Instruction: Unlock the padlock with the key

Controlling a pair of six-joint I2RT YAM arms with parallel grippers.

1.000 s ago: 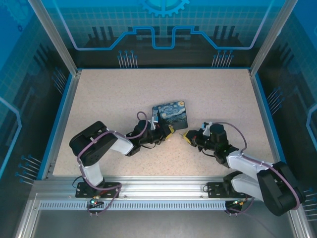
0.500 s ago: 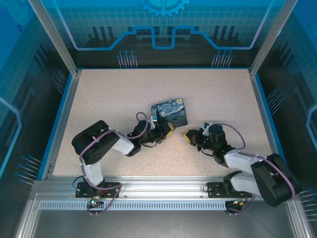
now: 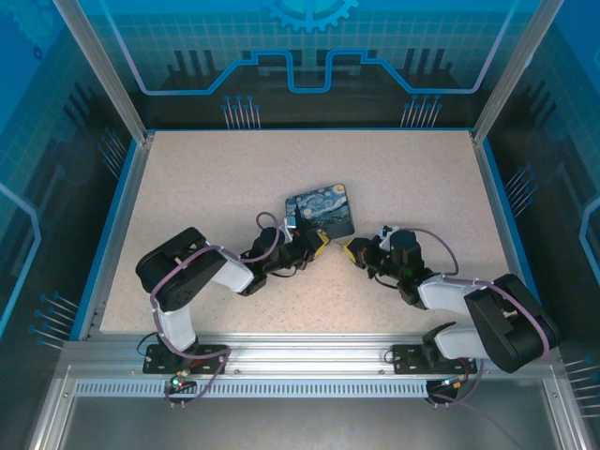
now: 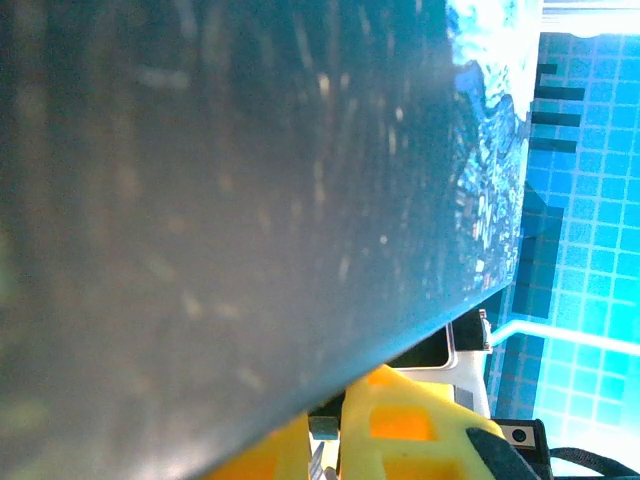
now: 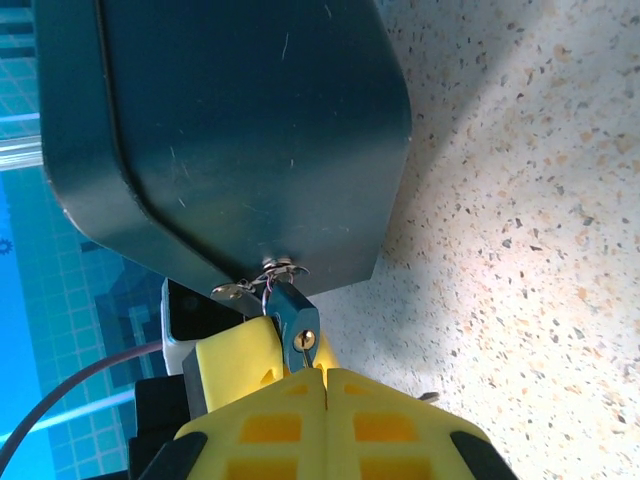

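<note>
Speckled beige worktop (image 3: pixel 234 178) under blue-lit panel walls, with both arms reaching in from the near edge toward a dark-blue box (image 3: pixel 323 212) printed with a swirling night sky, lying near the middle. Left tool (image 3: pixel 321 245) low at the box's near edge, right tool (image 3: pixel 352 251) just beside it on the right, yellow tips of the two almost meeting. From the right wrist: right tool clenched, its two yellow fingers (image 5: pixel 270 420) pressed flat together along one seam, with the thin key held between them. Just beyond those tips, nearly touching, the padlock (image 5: pixel 291 318): small, blue-grey, hanging by its shackle from a fitting at the rounded corner of the box's plain dark face. Brass keyhole (image 5: pixel 305 341) facing the camera, a little left of the seam. Hard against the padlock's left side, belonging to the left tool, one yellow finger (image 5: pixel 238 362). Just left of the shackle, on a thin wire loop, a small flat grey piece, part of the box's metal latch, touching the box's edge and apart from the right tool's tips. From the left wrist: box wall looming close and blurred, left tool's fingers nearly closed below it, a small grey metal bit (image 4: pixel 321 430) in the narrow gap. Cannot tell whether that bit belongs to the padlock, nor whether the left tool actually pinches it.
</note>
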